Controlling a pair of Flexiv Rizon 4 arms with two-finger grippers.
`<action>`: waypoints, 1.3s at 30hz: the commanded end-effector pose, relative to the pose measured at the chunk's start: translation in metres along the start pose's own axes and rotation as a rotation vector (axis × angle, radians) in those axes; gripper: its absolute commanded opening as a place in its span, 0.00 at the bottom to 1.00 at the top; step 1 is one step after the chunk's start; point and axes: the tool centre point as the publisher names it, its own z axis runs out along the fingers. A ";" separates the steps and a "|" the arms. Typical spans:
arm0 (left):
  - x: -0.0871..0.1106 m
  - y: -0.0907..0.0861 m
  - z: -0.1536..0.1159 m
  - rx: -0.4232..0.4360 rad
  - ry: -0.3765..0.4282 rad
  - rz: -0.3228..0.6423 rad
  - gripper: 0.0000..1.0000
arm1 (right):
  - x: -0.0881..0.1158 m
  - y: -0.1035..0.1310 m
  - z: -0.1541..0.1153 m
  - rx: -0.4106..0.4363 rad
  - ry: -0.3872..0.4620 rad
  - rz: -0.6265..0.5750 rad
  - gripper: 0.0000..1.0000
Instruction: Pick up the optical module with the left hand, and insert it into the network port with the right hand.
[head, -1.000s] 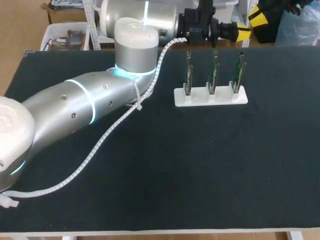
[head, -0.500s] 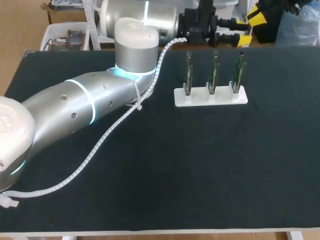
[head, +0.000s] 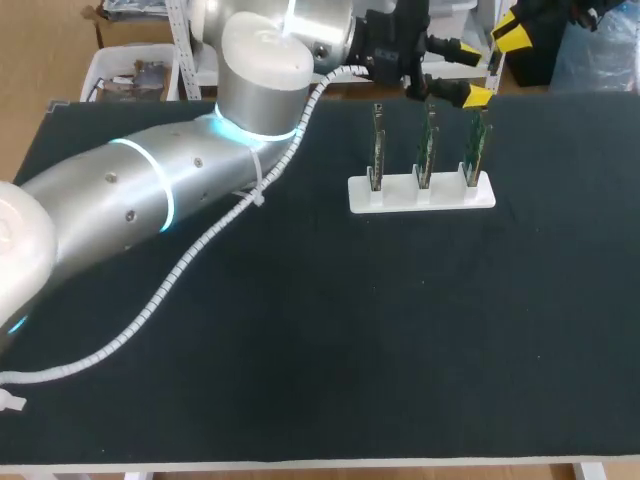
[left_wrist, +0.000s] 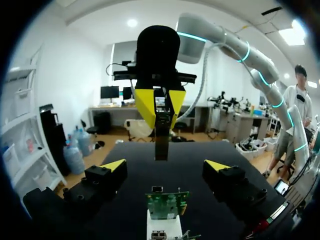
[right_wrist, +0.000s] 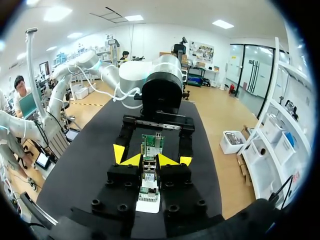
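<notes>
The optical module (left_wrist: 161, 140), a slim dark bar, hangs between the yellow fingers of my right gripper (left_wrist: 161, 120), which is shut on it above the far end of the rack. In the right wrist view the module (right_wrist: 149, 176) sits between that gripper's (right_wrist: 150, 161) closed tips. My left gripper (head: 473, 72) stands open facing it at the table's back edge, its tips (left_wrist: 114, 165) wide apart and off the module. Three green network cards (head: 425, 150) stand upright in a white rack (head: 421, 193) under both grippers.
My left arm (head: 150, 190) lies across the table's left half, with a white coiled cable (head: 170, 280) trailing along it. The black tabletop (head: 400, 340) stretches in front of the rack.
My left gripper has opened wide and let go of the module, which stays in the right gripper. The left arm's elbow and wrist have shifted slightly back and left.
</notes>
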 end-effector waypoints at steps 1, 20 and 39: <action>-0.004 -0.010 -0.014 -0.014 0.105 0.011 1.00 | 0.001 -0.008 -0.002 -0.378 -0.004 -0.001 0.00; 0.014 -0.024 -0.018 0.053 0.225 -0.042 1.00 | 0.003 -0.009 -0.001 -0.384 0.002 -0.003 0.00; 0.018 -0.023 -0.019 0.023 0.284 -0.037 1.00 | 0.003 -0.010 -0.001 -0.386 0.002 -0.007 0.00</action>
